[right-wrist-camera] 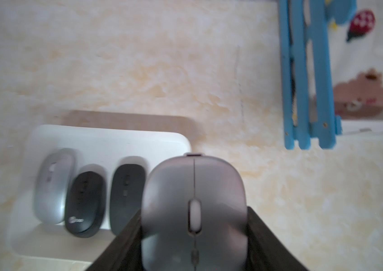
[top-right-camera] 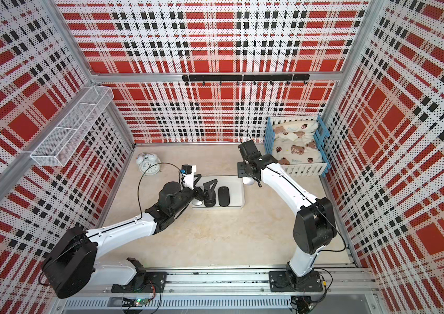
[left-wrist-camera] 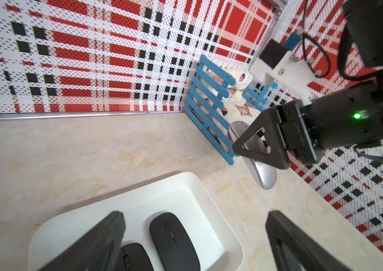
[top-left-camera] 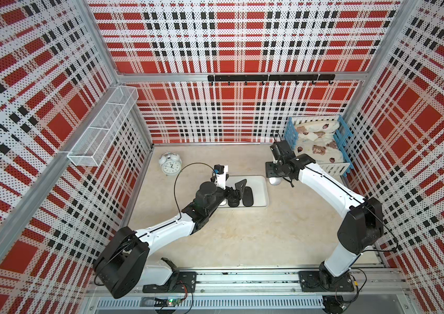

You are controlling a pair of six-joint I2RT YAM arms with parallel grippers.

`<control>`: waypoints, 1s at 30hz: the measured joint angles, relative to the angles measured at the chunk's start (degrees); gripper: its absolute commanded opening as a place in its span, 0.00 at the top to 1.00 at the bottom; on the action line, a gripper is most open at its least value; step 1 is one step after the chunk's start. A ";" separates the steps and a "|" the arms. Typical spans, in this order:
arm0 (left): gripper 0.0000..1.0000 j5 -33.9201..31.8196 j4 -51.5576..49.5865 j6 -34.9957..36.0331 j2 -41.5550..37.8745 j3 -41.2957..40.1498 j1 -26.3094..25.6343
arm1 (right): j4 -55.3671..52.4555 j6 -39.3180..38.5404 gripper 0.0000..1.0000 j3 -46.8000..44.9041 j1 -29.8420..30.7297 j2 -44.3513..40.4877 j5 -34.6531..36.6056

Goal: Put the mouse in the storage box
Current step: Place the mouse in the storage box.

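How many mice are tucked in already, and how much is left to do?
Done: three mice lie in the box: a silver one, a black one and a dark one. In hand: the right hand grips a fourth, the grey mouse, beside the box. The left hand is open above the box, holding nothing. Left: carry the grey mouse over the box's free end and let go.

The left arm and right arm share white links, black joints, thin black cables.
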 measured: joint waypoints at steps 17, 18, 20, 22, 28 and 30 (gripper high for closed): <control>0.01 -6.25 1.11 -4.44 -6.23 -6.54 2.27 | -3.61 -1.22 0.47 7.02 3.61 15.89 1.62; 0.01 -6.29 1.11 -4.52 -6.23 -6.54 2.32 | -3.43 -1.14 0.47 6.38 3.61 15.91 1.46; 0.01 -6.34 1.11 -4.61 -6.23 -6.54 2.32 | -2.95 -0.92 0.47 5.05 3.61 15.98 1.31; 0.01 -6.32 1.11 -4.63 -6.16 -6.54 2.32 | -2.27 -0.55 0.47 3.45 3.63 16.00 0.70; 0.01 -6.21 1.14 -4.63 -5.14 -6.51 2.32 | -0.52 0.63 0.47 -1.33 3.74 16.02 -0.81; 0.01 -6.19 1.14 -4.66 -4.61 -6.47 2.32 | 0.17 1.18 0.47 -2.32 3.80 16.22 -1.11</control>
